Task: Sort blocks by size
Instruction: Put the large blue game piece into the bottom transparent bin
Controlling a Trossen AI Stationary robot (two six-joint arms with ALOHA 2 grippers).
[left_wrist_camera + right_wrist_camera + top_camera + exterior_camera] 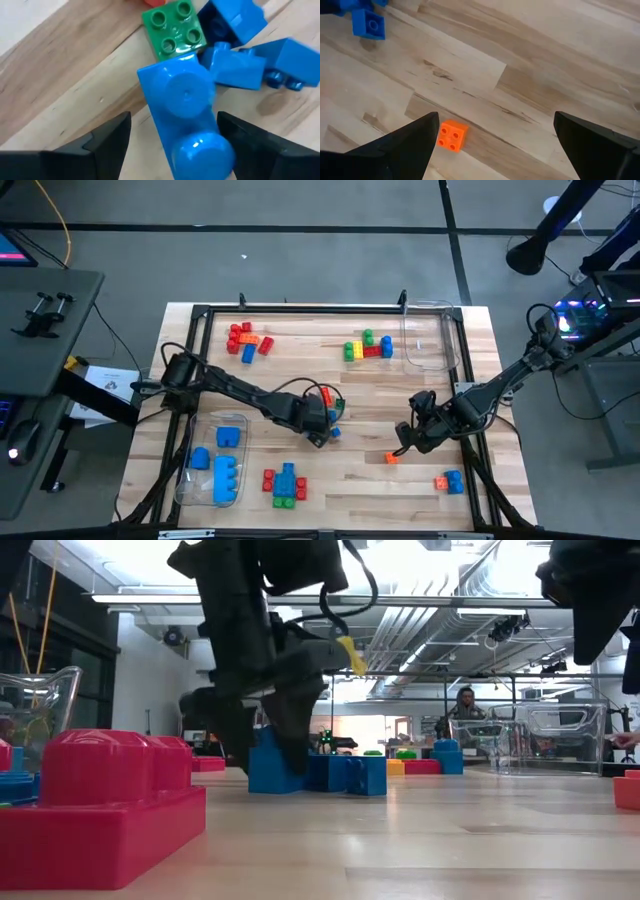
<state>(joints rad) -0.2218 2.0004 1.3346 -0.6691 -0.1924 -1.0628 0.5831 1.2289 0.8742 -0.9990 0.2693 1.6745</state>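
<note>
the left gripper (172, 145) is down at the middle of the table (330, 385), its fingers spread wide on either side of a big blue block (182, 112) but not touching it. a green block (173, 27) and more blue blocks (240, 47) lie just beyond it. the right gripper (495, 145) hangs over the right side of the table, fingers wide apart and holding nothing, with a small orange block (452, 135) on the wood beside one finger.
</note>
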